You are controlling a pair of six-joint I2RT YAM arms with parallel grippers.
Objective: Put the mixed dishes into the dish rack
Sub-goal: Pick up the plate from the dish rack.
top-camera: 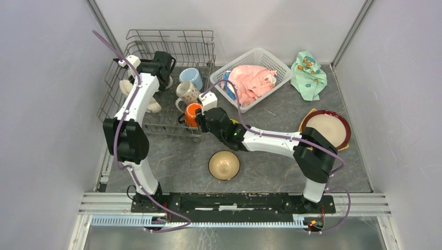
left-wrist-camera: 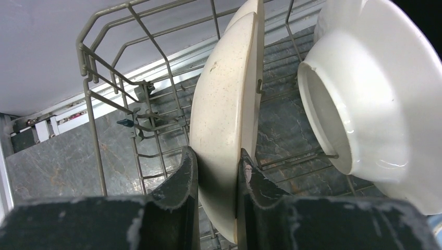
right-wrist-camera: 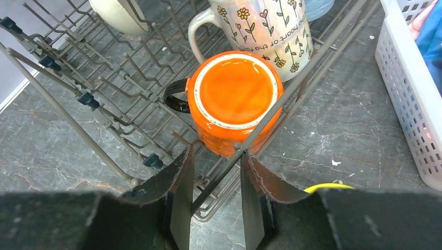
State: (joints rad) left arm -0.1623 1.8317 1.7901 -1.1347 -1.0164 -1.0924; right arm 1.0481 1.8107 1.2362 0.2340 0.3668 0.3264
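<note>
The grey wire dish rack (top-camera: 136, 52) stands at the back left. My left gripper (left-wrist-camera: 218, 161) is inside it, shut on the rim of a cream plate (left-wrist-camera: 224, 114) that stands on edge between the tines. A white bowl-like dish (left-wrist-camera: 365, 94) leans next to the plate. The orange mug (right-wrist-camera: 234, 99) sits upside down at the rack's front right corner, in front of the patterned mug (right-wrist-camera: 260, 31) and the light-blue mug (top-camera: 191, 78). My right gripper (right-wrist-camera: 216, 159) is open and empty, its jaws either side of the rack's wall wire just before the orange mug. A tan bowl (top-camera: 224, 165) lies on the table.
A red-rimmed plate (top-camera: 327, 128) lies on a darker square plate at the right. The white lattice basket (top-camera: 279, 66) with the pink cloth (top-camera: 253, 80) stands at the back middle. The mint-green cloth (top-camera: 308, 75) lies at the back right. Walls close in both sides.
</note>
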